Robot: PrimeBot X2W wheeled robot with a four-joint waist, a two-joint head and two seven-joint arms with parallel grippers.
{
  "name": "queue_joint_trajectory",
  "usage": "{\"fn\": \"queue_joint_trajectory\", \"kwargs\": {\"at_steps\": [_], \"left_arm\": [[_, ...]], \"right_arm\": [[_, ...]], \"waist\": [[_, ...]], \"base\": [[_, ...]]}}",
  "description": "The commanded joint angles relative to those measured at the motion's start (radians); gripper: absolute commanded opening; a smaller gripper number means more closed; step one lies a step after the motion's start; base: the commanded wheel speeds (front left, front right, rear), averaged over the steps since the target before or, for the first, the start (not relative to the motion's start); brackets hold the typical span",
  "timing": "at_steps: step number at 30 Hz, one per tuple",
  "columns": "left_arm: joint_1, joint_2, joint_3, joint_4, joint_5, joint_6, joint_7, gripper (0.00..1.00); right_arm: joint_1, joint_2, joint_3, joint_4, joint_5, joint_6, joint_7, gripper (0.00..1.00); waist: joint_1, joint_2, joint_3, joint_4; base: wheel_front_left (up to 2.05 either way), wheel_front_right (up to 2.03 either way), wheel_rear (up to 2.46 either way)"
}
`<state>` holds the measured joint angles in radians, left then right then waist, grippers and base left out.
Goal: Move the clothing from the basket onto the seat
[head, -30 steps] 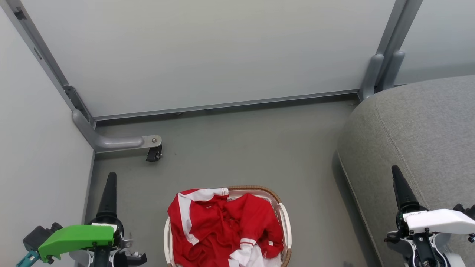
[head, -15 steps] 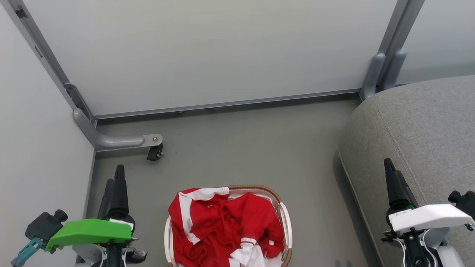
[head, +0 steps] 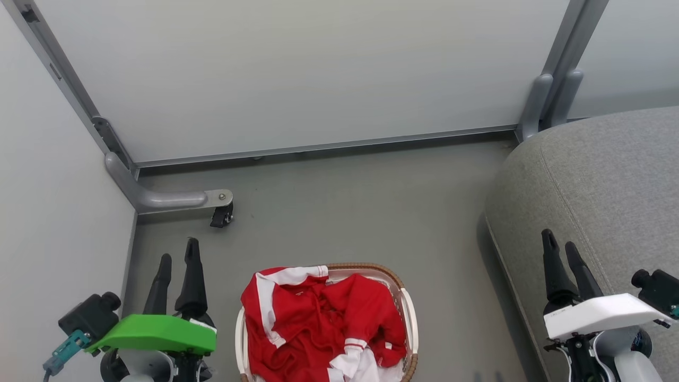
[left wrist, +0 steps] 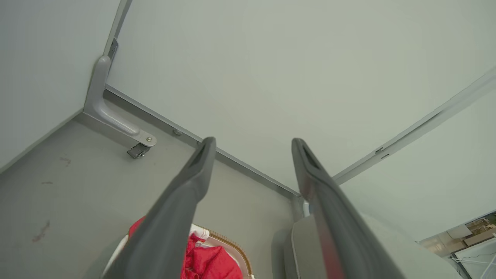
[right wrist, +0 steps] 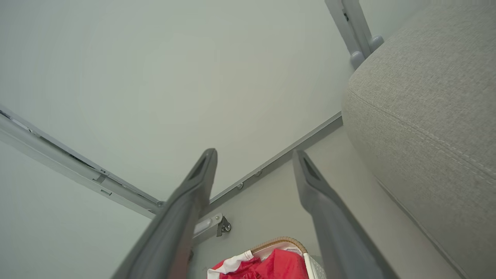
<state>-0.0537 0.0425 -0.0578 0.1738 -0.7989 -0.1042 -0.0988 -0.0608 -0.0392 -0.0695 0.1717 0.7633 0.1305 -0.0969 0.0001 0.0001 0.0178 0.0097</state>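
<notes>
Left pincer (head: 179, 249), right pincer (head: 558, 239) both wide, empty; basket (head: 409, 318) of clothing (head: 318, 318) between, long axis front-to-back.

Open grey floor (head: 345, 201) runs across the middle of my head view, between the back wall panel (head: 297, 79) at the top and the basket (head: 411, 318) at bottom centre, with nothing lying on it. The clothing (head: 318, 323) heaped in the basket is uncovered, so a gripper could pass straight down onto it. At the right the seat (head: 610, 185) rises like a wall, with a strip of bare floor between it and the basket. My right gripper (head: 558, 239) sits close to the seat's left edge. At the left the side panel (head: 53, 212) crowds my left gripper (head: 179, 249), and a metal foot with a caster (head: 212, 204) juts out at floor level ahead of it.
</notes>
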Motion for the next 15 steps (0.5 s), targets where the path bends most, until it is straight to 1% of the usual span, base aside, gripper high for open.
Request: {"fn": "queue_joint_trajectory", "kwargs": {"at_steps": [1, 15], "left_arm": [[0.001, 0.006, -0.006, -0.005, 0.044, 0.000, -0.010, 1.00], [0.023, 0.008, -0.012, 0.023, 0.190, 0.006, -0.049, 1.00]], "right_arm": [[0.002, -0.008, 0.003, -0.015, -0.037, 0.000, -0.012, 1.00], [0.018, -0.009, 0.024, -0.001, -0.210, 0.000, -0.051, 1.00]], "waist": [[0.0000, -0.0001, 0.001, 0.001], [0.0000, -0.0001, 0.000, 0.005]], "base": [[0.00, 0.00, 0.00], [0.00, 0.00, 0.00]]}}
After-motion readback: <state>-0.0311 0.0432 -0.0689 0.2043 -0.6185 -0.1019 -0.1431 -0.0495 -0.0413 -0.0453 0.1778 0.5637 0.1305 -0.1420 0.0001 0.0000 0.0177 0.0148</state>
